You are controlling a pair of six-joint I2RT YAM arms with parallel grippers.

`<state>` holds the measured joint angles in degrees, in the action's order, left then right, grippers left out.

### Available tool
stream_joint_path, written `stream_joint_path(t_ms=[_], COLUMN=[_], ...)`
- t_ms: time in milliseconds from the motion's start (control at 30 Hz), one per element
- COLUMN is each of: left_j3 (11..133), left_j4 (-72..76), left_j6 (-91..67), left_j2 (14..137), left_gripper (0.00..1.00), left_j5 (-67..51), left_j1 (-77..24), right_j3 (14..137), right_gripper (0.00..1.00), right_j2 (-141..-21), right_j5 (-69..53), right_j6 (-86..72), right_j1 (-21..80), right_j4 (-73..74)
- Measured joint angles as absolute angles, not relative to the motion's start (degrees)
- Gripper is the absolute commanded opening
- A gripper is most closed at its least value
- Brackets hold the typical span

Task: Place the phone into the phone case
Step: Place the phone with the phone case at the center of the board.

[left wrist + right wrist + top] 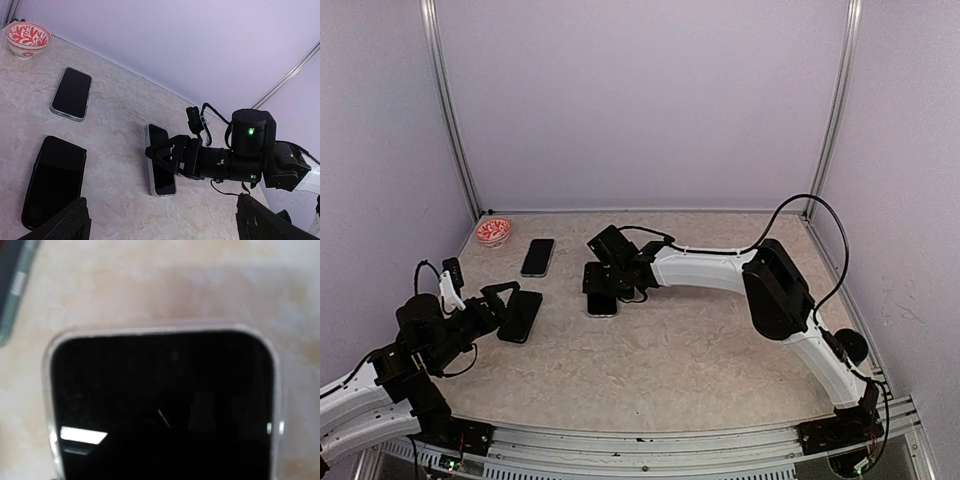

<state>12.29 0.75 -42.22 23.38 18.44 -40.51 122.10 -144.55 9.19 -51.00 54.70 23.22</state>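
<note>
The right tool [162, 159] is lowered onto the middle of the phone [160, 405], its jaws parted and straddling it. Whether they pinch the phone's sides cannot be told. The phone lies flat and face up near the centre of the bench [700, 350], with a pale, clear rim showing round its dark screen. To its left the left tool [506, 300] is held well above the bench with its jaws at their widest, holding nothing. The black phone case [54, 180] lies flat just beside it, well apart from the phone. Farther back, a second phone [71, 94] with a silvery edge lies face up. A red-and-white patterned bowl [27, 39] sits beyond it, at the far left corner.
</note>
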Motion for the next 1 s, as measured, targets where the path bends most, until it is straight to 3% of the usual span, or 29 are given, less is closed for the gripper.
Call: stream_joint_path(t_ms=[1000], left_j3=[12.1], left_j4=[-0.2], left_j6=[-42.2], left_j2=[21.6], left_gripper=[0.99], left_j5=[19.9], left_j1=[-40.5], right_j3=[123.8], right_gripper=[0.92], right_j2=[-146.7], right_j5=[6.1], right_j6=[-57.9], right_j1=[54.2], right_j4=[19.4])
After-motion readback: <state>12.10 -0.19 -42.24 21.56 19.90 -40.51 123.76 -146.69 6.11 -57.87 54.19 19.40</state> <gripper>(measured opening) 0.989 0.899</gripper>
